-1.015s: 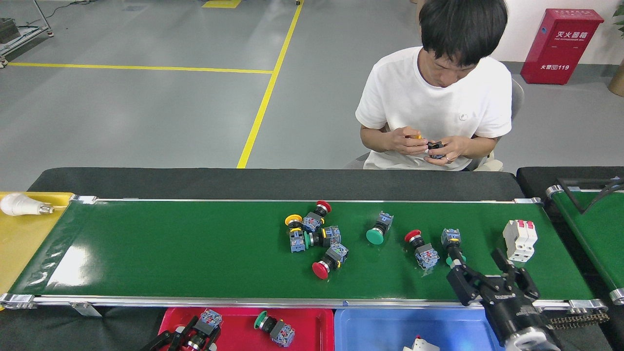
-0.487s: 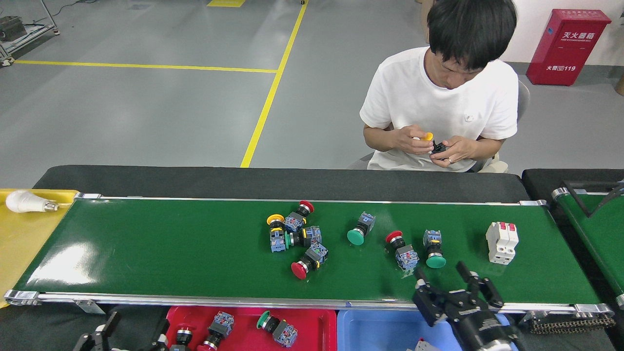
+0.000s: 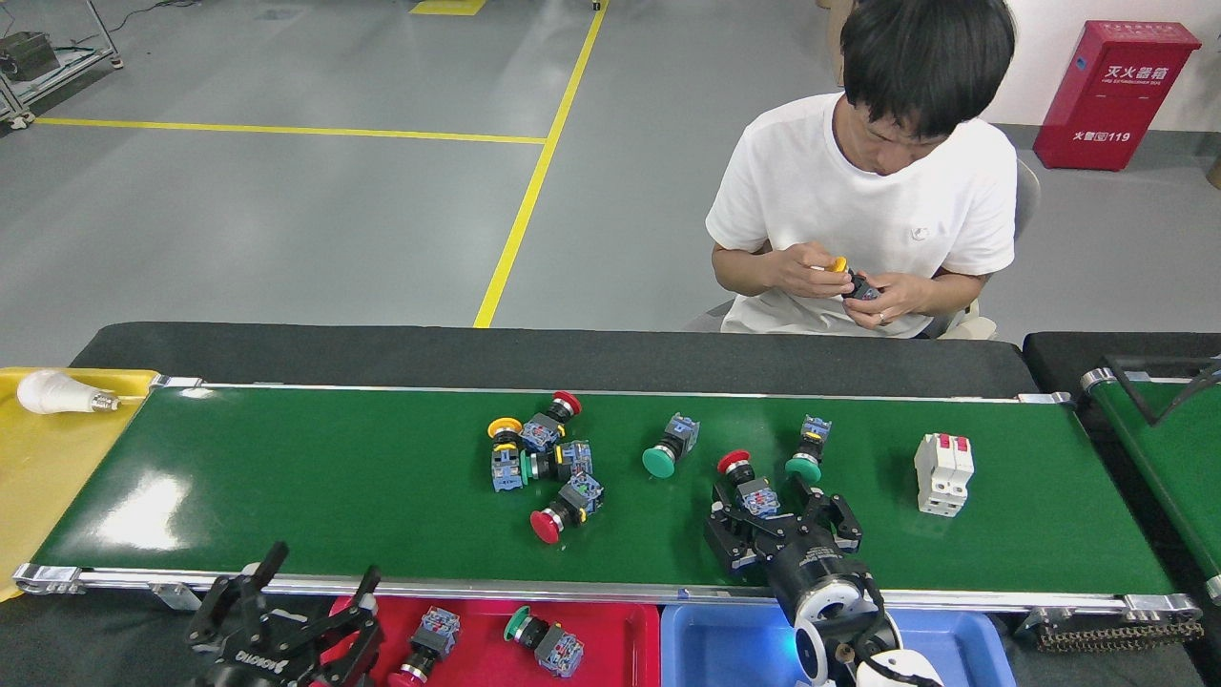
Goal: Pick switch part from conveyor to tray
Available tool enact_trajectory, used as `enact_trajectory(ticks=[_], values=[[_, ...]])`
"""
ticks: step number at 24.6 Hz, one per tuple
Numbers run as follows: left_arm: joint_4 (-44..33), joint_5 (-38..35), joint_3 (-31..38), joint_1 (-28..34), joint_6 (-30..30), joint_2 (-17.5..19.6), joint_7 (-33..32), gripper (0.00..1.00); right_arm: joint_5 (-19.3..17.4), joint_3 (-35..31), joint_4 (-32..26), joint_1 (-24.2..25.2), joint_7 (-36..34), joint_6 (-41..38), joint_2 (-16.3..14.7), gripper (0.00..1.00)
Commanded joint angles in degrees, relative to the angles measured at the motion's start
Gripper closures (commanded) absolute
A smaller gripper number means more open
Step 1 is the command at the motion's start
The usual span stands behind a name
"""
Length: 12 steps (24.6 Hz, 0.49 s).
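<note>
Straddling a red switch [image 3: 746,484] on the conveyor [image 3: 286,487], right gripper [image 3: 771,498] fingers seemingly apart.

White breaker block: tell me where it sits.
Head view: the white breaker block stands on the conveyor near its right end, alone, right of the right tool.

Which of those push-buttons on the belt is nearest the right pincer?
The lone red-capped button, lying between the open right pincer's fingers. The other red-capped ones sit in the cluster further left.

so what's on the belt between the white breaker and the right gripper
In the head view, only bare green belt lies between the white breaker and the right gripper.
</note>
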Motion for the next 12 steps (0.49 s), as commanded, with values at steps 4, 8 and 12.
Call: enact_trajectory(ticks=[4, 8, 12], values=[[0.1, -3.74, -6.22, -2.02, -0.27, 0.59, 0.05, 0.0, -0.64, 0.01, -0.65, -1.03, -0.7, -4.39, 0.02, 0.81], [2.04, -7.7, -7.98, -4.74, 0.17, -0.64, -0.3, 0.0, -0.73, -0.08, -2.85, -0.15, -0.52, -8.78, 0.19, 0.85], [9.95, -10.69, -7.8, -10.98, 0.17, -3.02, -1.18, 0.0, -4.95, -0.52, -9.53, 3.71, -0.43, -15.46, -0.86, 0.85]])
